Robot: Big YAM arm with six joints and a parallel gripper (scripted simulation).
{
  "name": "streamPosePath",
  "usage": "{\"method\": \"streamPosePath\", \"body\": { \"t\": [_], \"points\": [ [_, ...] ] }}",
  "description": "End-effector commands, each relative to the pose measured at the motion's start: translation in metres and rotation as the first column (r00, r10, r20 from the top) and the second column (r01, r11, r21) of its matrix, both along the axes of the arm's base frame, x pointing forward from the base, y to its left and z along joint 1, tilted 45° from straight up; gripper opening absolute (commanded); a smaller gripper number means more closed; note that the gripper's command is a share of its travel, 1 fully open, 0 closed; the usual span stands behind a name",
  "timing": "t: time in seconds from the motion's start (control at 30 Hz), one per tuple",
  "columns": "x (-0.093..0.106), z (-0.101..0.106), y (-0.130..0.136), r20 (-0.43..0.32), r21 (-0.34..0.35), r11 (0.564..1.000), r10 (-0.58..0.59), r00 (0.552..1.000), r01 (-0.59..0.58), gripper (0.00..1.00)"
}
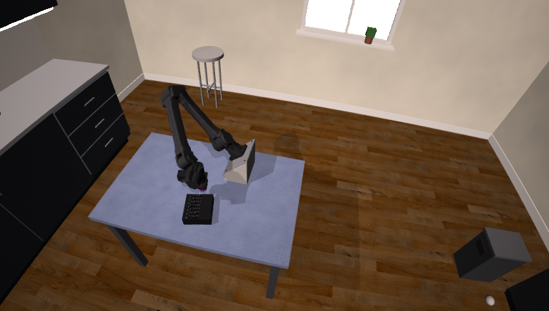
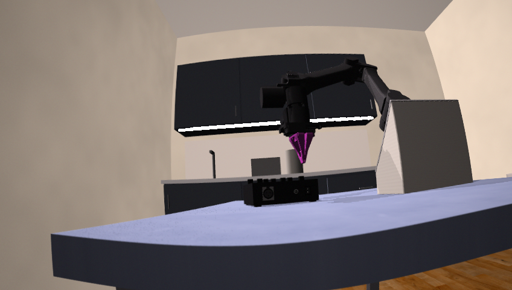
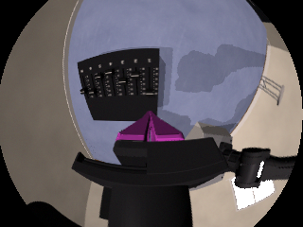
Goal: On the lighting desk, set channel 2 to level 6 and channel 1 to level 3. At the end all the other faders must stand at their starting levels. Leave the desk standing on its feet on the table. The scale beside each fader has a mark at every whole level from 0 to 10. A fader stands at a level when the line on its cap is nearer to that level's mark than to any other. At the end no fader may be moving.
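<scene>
The lighting desk [image 1: 206,210] [image 2: 284,194] [image 3: 124,108] is a black box standing flat on the blue table [image 1: 254,227] [image 2: 201,229] [image 3: 204,28]. In the wrist view its faders form a row of several upright slots. The rightmost cap [image 3: 150,93] and the leftmost cap stand at the slot ends nearer the gripper; the others stand farther up. Channel numbers and exact levels are too small to read. My gripper [image 1: 202,190] [image 2: 303,162] [image 3: 150,114] is shut and empty, its magenta fingers pointing down. Its tips are above the table top, apart from the desk, near its right end in the wrist view.
The arm's pale wedge-shaped base [image 1: 237,171] [image 2: 431,143] [image 3: 208,132] stands on the table, to the right of the desk in the top and exterior views. A stool [image 1: 208,54], kitchen cabinets [image 1: 30,184] and a grey box [image 1: 500,246] are away from the table.
</scene>
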State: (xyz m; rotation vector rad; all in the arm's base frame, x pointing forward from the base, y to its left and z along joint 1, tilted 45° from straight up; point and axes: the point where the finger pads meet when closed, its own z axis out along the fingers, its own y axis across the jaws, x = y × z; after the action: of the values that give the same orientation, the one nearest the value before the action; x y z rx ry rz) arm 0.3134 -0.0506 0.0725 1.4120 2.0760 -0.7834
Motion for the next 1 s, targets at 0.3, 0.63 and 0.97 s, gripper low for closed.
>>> {"method": "streamPosePath", "body": {
  "t": [0.3, 0.63, 0.97],
  "points": [
    [0.011, 0.002, -0.001, 0.02, 0.006, 1.0, -0.001, 1.0, 0.001, 0.0],
    [0.003, -0.005, -0.005, 0.0, 0.001, 1.0, -0.002, 1.0, 0.002, 0.0],
    [0.004, -0.009, -0.01, 0.0, 0.0, 1.0, -0.002, 1.0, 0.002, 0.0]
  ]
}}
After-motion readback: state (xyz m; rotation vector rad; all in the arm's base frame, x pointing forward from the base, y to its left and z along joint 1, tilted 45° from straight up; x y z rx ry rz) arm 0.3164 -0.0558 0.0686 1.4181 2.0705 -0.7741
